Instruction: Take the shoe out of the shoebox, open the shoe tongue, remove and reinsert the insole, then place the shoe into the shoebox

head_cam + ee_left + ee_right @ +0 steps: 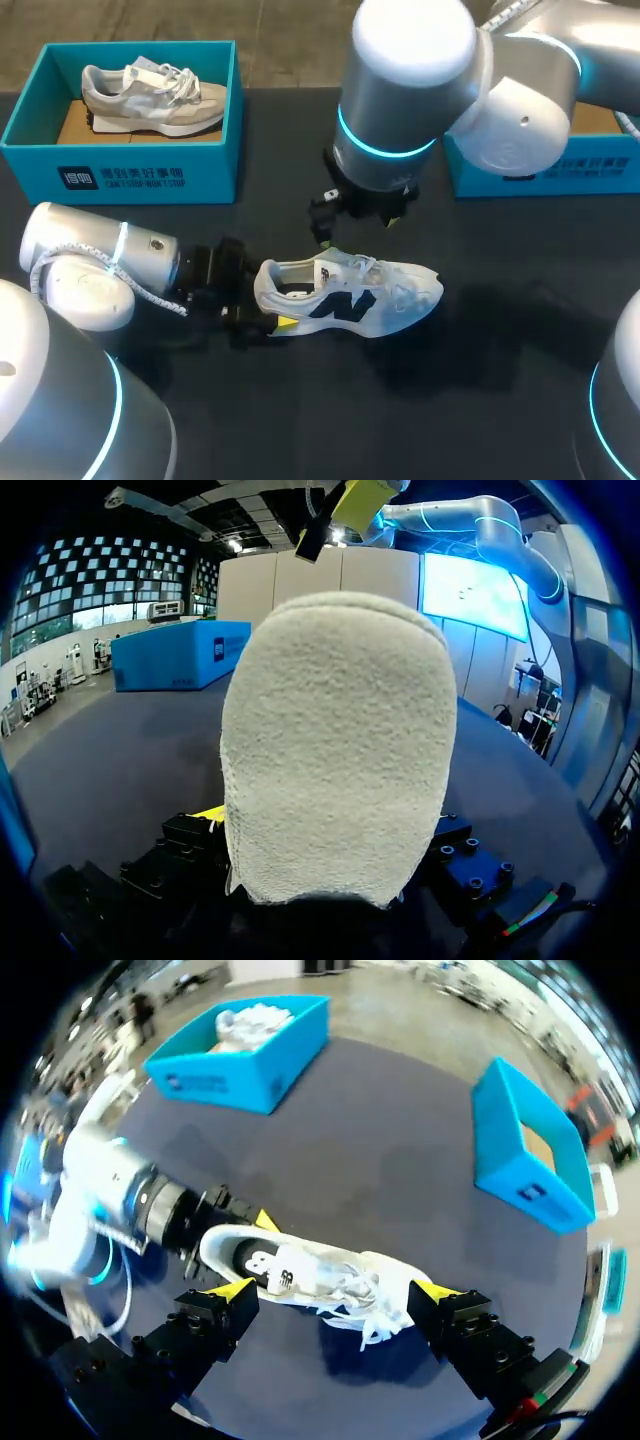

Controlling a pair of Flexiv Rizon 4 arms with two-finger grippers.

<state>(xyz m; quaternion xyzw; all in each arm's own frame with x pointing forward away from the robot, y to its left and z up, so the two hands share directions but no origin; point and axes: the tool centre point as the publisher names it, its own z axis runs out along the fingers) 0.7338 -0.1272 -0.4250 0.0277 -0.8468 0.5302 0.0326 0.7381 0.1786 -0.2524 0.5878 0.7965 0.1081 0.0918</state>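
Note:
A white shoe (350, 295) with a dark logo lies on its sole in the middle of the black table, toe pointing right. My left gripper (268, 312) is at its heel, one finger on each side, shut on the heel (340, 750), which fills the left wrist view. My right gripper (358, 225) hangs open just above the laces and tongue (345, 1285), its yellow tips (232, 1290) straddling the shoe without touching it. An empty blue shoebox (545, 178) stands at the back right, partly hidden by my right arm.
A second blue shoebox (120, 180) at the back left holds a grey shoe (150, 95). The same box appears in the right wrist view (240, 1070), with the empty box (525, 1150) opposite. Bare black tabletop lies in front of the shoe.

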